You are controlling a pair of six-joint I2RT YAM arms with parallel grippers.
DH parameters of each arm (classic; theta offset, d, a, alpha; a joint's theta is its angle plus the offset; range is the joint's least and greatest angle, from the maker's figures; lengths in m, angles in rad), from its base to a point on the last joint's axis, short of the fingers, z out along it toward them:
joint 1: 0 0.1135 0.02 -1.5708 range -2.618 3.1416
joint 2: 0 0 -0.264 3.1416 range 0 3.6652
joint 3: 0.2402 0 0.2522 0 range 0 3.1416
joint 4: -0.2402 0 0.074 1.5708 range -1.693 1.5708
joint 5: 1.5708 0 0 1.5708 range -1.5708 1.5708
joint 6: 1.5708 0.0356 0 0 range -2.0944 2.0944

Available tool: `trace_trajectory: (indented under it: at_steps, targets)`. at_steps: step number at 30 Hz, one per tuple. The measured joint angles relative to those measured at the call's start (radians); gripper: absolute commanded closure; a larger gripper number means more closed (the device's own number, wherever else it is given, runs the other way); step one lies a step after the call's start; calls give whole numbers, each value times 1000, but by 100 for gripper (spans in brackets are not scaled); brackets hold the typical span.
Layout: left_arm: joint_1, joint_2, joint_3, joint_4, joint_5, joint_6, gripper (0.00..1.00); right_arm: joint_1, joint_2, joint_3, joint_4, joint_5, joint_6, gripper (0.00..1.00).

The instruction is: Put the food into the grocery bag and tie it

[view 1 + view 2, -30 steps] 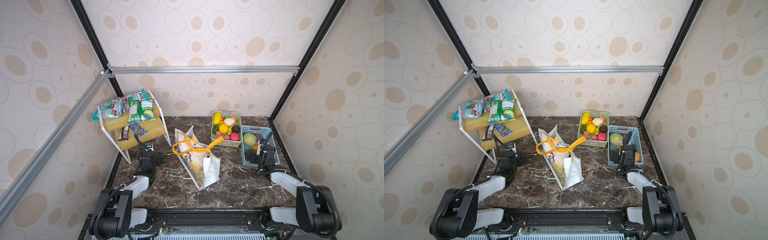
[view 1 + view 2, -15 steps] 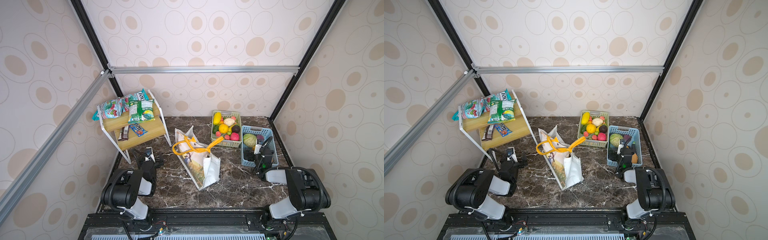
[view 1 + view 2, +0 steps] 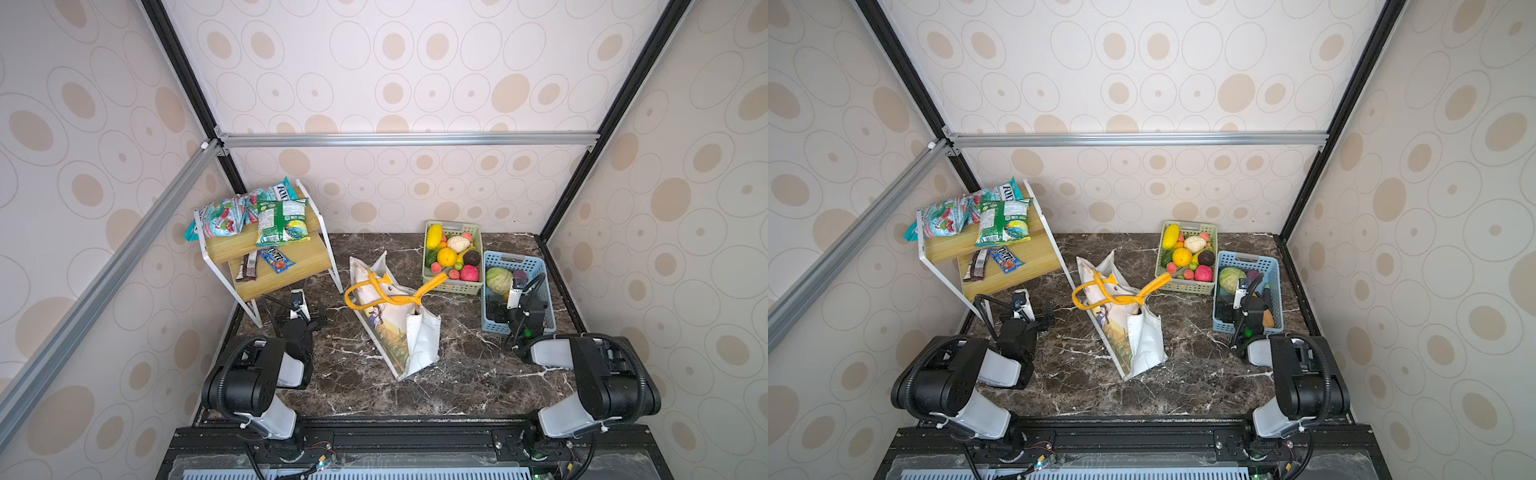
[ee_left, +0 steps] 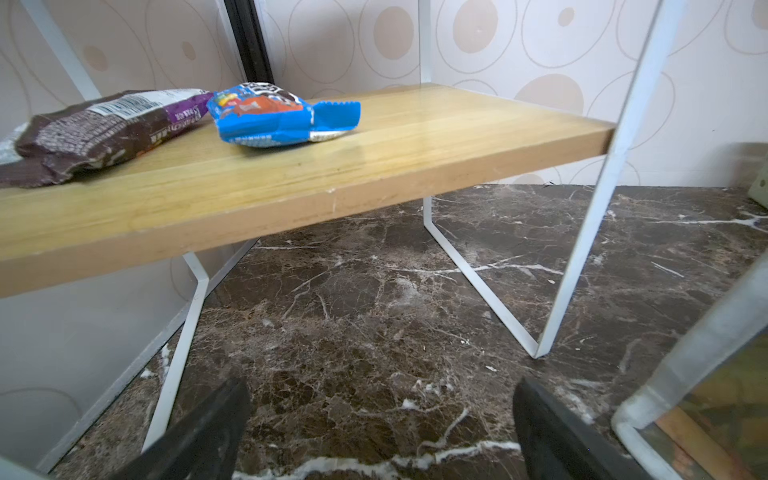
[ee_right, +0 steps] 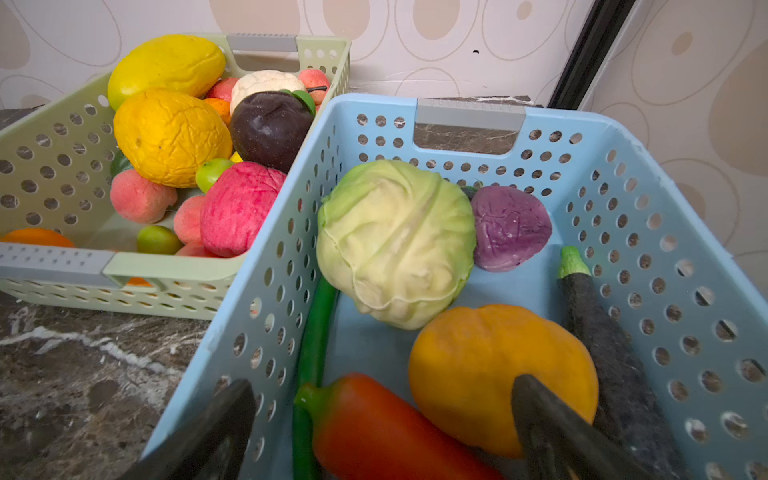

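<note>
The white grocery bag (image 3: 395, 332) (image 3: 1125, 328) stands mid-table, its yellow handles (image 3: 376, 297) knotted together over its mouth; what it holds is hidden. Food fills two baskets at the back right. In the blue basket (image 5: 266, 291) lie a pale cabbage (image 5: 395, 241), a purple one (image 5: 509, 226), an eggplant (image 5: 602, 340), a red-orange pepper (image 5: 386, 428) and a yellow fruit (image 5: 490, 365). My right gripper (image 3: 513, 311) (image 5: 382, 384) hovers open over that basket's near end, holding nothing. My left gripper (image 3: 301, 318) (image 4: 381, 384) is open above bare marble, left of the bag.
A green basket (image 3: 453, 289) of fruit sits behind the bag. A two-step wooden shelf (image 3: 274, 282) on white legs stands at the back left with snack packets (image 3: 282, 220) and candy bars (image 4: 266, 120); its leg (image 4: 582, 249) is just ahead of the left gripper.
Both arms have changed their bend, elbows now raised. Both grippers stay open near the same spots. The bag has not moved.
</note>
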Motion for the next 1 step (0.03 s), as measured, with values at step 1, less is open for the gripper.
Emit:
trace_trajectory:
  at_steps: [1]
  targets:
    - [0,0,0,0,0,0,1,0,0,0,0,0,0,0]
